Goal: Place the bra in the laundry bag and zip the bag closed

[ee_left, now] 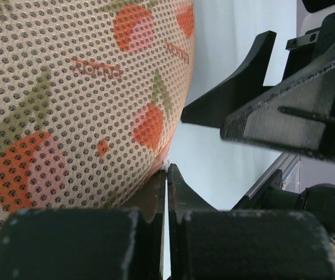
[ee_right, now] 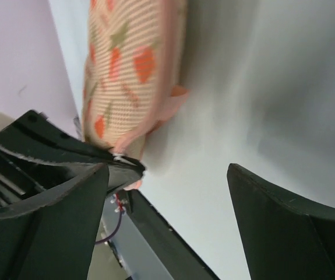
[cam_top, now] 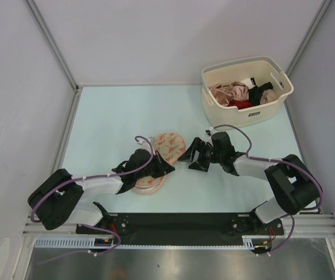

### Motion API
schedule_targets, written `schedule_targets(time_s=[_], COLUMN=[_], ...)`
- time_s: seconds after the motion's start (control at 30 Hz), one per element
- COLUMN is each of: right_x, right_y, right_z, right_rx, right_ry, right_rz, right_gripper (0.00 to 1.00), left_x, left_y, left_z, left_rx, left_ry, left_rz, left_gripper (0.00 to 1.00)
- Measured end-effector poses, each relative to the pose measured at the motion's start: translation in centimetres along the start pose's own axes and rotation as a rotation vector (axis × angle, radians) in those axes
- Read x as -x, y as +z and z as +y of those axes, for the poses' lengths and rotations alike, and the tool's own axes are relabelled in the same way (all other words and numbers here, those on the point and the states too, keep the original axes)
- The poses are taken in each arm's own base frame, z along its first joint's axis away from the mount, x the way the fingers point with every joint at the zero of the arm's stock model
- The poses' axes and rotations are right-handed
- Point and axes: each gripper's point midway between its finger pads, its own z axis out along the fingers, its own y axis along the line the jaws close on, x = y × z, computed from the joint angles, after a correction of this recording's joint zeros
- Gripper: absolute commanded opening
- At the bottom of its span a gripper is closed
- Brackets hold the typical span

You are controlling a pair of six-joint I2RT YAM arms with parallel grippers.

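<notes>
The laundry bag (cam_top: 166,150) lies closed in the middle of the table, peach mesh with red and green print (ee_left: 68,87). My left gripper (cam_top: 167,170) is at its near right edge, jaws pressed together (ee_left: 167,169) on a small white bit at the bag's rim. The right wrist view shows those tips (ee_right: 123,160) pinching the corner of the bag (ee_right: 132,64). My right gripper (cam_top: 191,156) stands open just right of the bag, nothing between its fingers (ee_right: 168,169). The bra is out of view.
A cream basket (cam_top: 246,114) stands at the back right and holds pink (cam_top: 228,93), red (cam_top: 243,104) and black (cam_top: 263,90) garments. White walls close off the table at the back and both sides.
</notes>
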Motion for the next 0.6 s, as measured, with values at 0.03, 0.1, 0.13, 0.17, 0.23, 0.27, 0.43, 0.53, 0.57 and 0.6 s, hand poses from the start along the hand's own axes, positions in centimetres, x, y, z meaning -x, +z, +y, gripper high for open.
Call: schedule_targets(time_s=[0.03,0.1,0.13,0.17,0.23,0.27,0.43,0.53,0.57,0.6], right_x=[-0.4,-1.1,-1.3,-1.6,-2.0,-2.1,-2.0,-1.1,-0.5,0.2], right_y=[0.3,1.1,1.4,2.0,3.2,3.7,5.2,5.3,5.4,5.5], right_z=[0.5,1.9,2.3,2.8,3.4,3.5,3.7,4.6,4.8,4.8], right_rx=[0.017,0.061,0.074,0.094,0.116,0.123,0.167,0.204,0.214,0.217], right_ry=[-0.007,-0.017,-0.016,-0.014,-0.006,0.003,0.078,0.084,0.083,0.080], right_rz=[0.011,0.028,0.034,0.045,0.067,0.072,0.105,0.123,0.128,0.125], right_gripper=[0.83,0.77,0.74,0.67,0.59,0.43,0.08,0.00,0.00,0.00], left_x=[0.0,0.0,0.0,0.0,0.0,0.0,0.1,0.2,0.3,0.4], left_y=[0.0,0.0,0.0,0.0,-0.2,-0.4,-1.4,-2.1,-2.3,-2.5], left_z=[0.0,0.0,0.0,0.0,0.0,0.0,-0.1,0.3,0.4,0.5], left_rx=[0.000,-0.001,-0.001,-0.002,-0.006,-0.009,-0.011,0.001,0.002,0.001], left_ry=[0.000,0.000,0.000,0.000,0.000,0.000,0.008,0.012,0.012,0.012], left_rz=[-0.001,-0.001,-0.001,-0.002,-0.004,-0.006,-0.021,-0.037,-0.047,-0.054], left_gripper=[0.00,0.00,0.00,0.00,0.00,0.00,0.00,0.00,0.00,0.00])
